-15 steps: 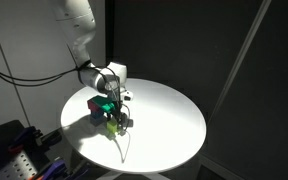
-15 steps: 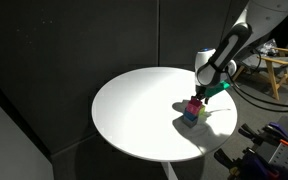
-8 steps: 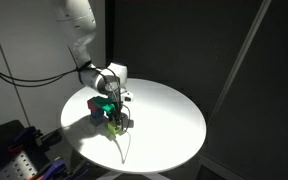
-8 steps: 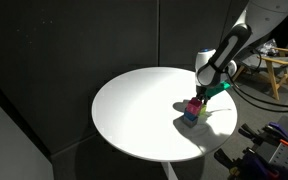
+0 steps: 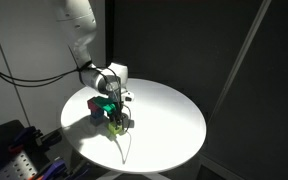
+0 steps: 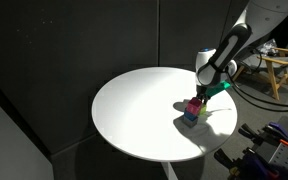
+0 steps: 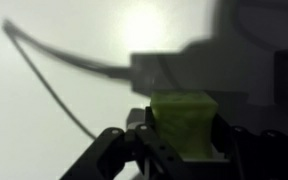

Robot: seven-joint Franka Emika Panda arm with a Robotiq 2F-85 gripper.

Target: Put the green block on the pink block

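Green block [image 7: 184, 118], lime, is clamped between the fingers of my pincer [image 7: 185, 140], near the table [image 5: 169, 120] edge on my arm's side. Its lower part is hidden by the pincer in the wrist view, so I cannot tell whether it touches the table. Pink block [image 6: 194, 103] and a dark blue cube [image 6: 189, 118] crowd just beside it. The exterior views are too small to show their exact contact.
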